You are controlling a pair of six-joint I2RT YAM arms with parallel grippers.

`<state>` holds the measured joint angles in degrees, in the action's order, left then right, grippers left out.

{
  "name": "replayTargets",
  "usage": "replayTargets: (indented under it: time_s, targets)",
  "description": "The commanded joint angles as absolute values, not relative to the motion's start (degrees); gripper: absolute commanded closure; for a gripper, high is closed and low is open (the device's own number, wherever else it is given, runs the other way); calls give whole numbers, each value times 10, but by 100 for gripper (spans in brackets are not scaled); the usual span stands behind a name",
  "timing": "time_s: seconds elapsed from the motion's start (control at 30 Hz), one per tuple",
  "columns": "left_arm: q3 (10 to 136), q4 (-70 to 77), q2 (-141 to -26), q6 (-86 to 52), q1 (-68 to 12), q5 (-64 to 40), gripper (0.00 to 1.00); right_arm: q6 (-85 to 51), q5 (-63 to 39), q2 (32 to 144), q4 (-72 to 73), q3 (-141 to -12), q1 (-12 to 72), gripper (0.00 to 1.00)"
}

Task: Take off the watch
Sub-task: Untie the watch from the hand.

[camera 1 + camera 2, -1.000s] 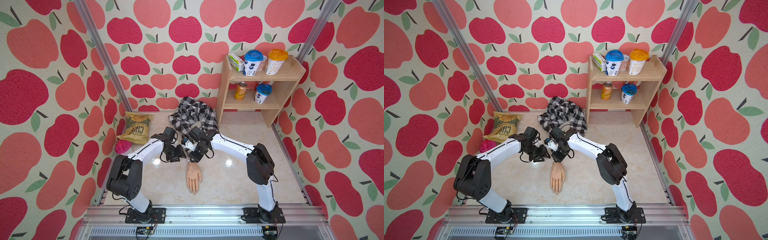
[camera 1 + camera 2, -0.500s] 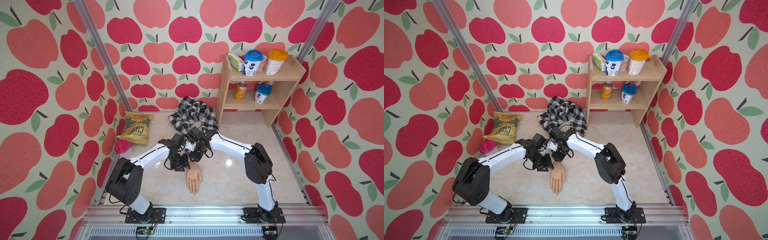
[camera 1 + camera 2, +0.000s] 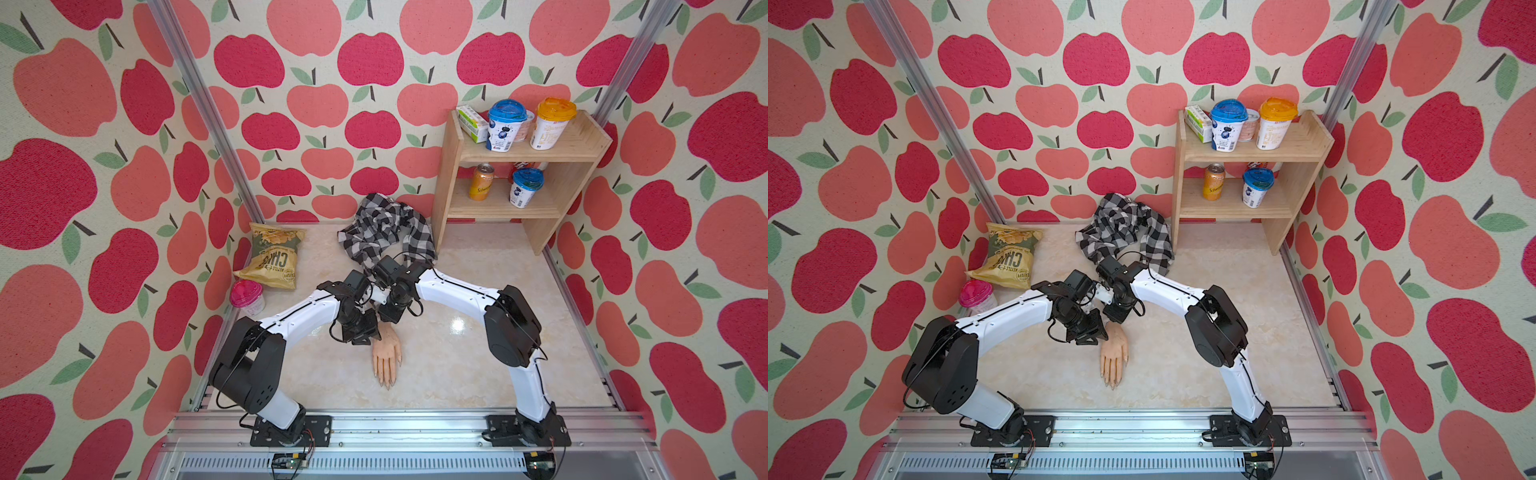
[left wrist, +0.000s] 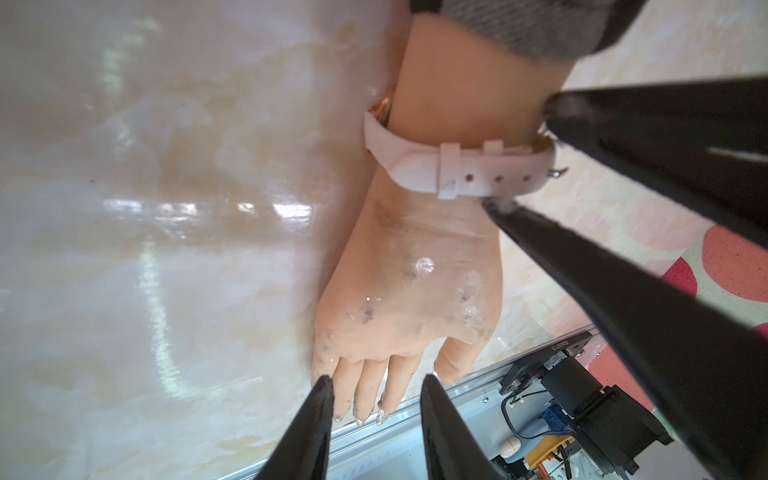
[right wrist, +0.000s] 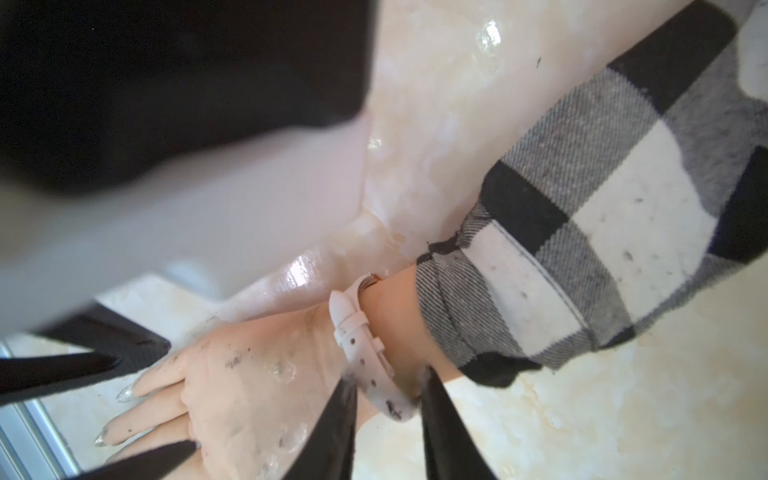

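Wrist cams: right pincer closing around watch strap, left pincer apart; top views hide watch.

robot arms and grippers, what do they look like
The left arm and right arm share white links, bulky black joints and black bases on an aluminium rail. Thin black cables loop near the wrists. The left gripper and right gripper have slim, pointed black fingers.

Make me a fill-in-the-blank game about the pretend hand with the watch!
The watch has a ___ strap.
It is buckled around the ___ of the mannequin hand.
The cup beside the chips bag has a ___ lid.
Missing words: white, wrist, pink.
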<state>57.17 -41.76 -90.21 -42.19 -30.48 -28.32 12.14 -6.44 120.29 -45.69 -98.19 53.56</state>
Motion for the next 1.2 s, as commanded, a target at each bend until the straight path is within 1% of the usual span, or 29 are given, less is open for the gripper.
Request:
replayTargets:
  time_s: [0.0, 0.03, 0.17, 0.2, 0.37, 0.4, 0.5, 0.57, 0.6, 0.77, 0.8, 0.9, 0.93, 1.07, 1.1, 1.17]
  targets:
    - [575, -400, -923, -425, -305, -270, 62, 129, -62, 1217, -457, -986, 537, 86]
    - [573, -396, -927, -426, -305, -271, 62, 128, -61, 1217, -459, -985, 538, 90]
    - [568, -382, -936, -435, -302, -265, 62, 124, -56, 1211, -458, -981, 537, 91]
    - [568, -381, -939, -436, -301, -263, 62, 123, -53, 1209, -459, -980, 538, 94]
    - [567, -384, -954, -435, -298, -256, 67, 119, -41, 1188, -462, -969, 538, 94]
    - [565, -385, -956, -435, -298, -255, 68, 117, -37, 1186, -463, -965, 538, 97]
    - [559, -387, -951, -436, -294, -256, 69, 103, -27, 1171, -458, -942, 534, 98]
    - [558, -387, -943, -438, -290, -254, 69, 87, -27, 1155, -438, -916, 532, 98]
    - [558, -388, -940, -439, -286, -254, 70, 79, -28, 1147, -427, -906, 532, 100]
    - [582, -402, -926, -432, -271, -258, 71, 32, -23, 1113, -392, -870, 531, 98]
    - [587, -407, -925, -431, -270, -258, 71, 23, -21, 1105, -380, -856, 533, 100]
    - [598, -408, -920, -428, -263, -262, 71, -5, -12, 1071, -331, -807, 536, 100]
    - [602, -408, -920, -427, -260, -265, 71, -13, -10, 1063, -318, -795, 536, 98]
    - [624, -410, -927, -419, -258, -264, 71, -20, -18, 1055, -306, -788, 533, 95]
    - [629, -410, -928, -419, -258, -262, 71, -23, -19, 1058, -308, -790, 533, 92]
    - [635, -408, -930, -418, -258, -257, 71, -25, -25, 1064, -308, -793, 533, 81]
